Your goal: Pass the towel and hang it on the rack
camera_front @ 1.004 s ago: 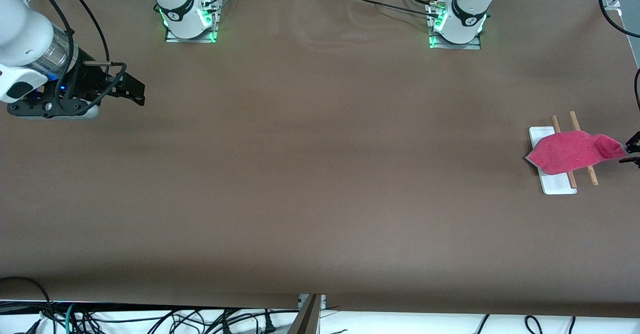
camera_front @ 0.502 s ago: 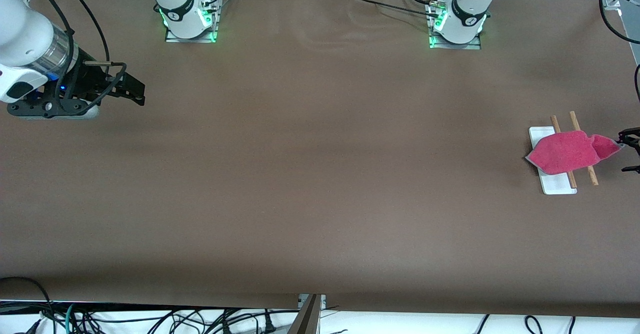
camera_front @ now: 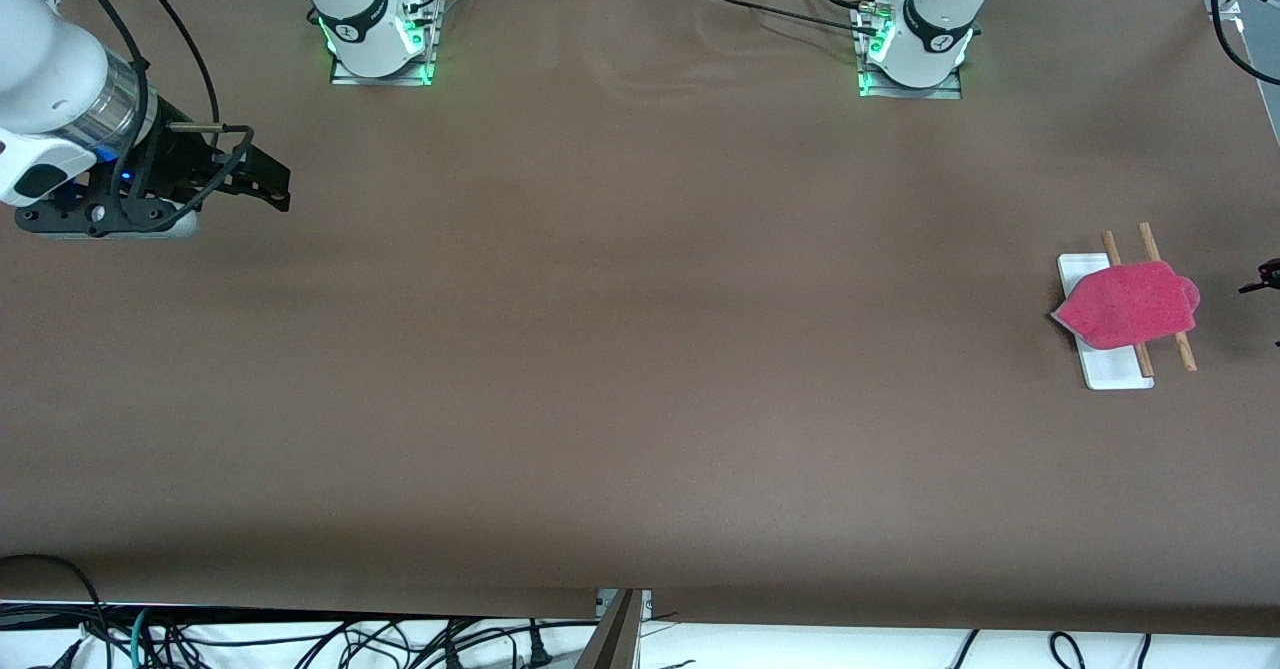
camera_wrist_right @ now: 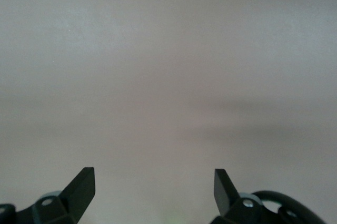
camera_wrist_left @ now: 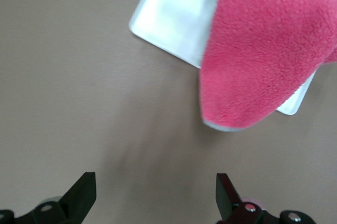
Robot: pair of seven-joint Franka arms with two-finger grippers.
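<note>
Black fingers of the left end effector [camera_wrist_left: 155, 195] stand wide apart with nothing between them, held over bare brown tabletop [camera_front: 640, 349] at the left arm's end, just beside the rack. In the front view only a small dark part of this end effector [camera_front: 1262, 279] shows at the frame edge, clear of the towel.

Outward from it, the small soft pink-red microfibre towel [camera_front: 1128, 304] with a thin grey stitched edge lies draped across the 2 thin parallel brown wooden rods of the rack [camera_front: 1146, 294]. One end of the towel [camera_wrist_left: 263, 50] hangs down over the white rectangular flat base of the rack [camera_wrist_left: 174, 16], and its lowest corner reaches past the base edge.

The right end effector [camera_front: 270, 181] hangs over the tabletop at the right arm's end, well apart from the rack, where the right arm waits. In the right wrist view its 2 black fingers [camera_wrist_right: 79, 187] are spread apart and empty.
</note>
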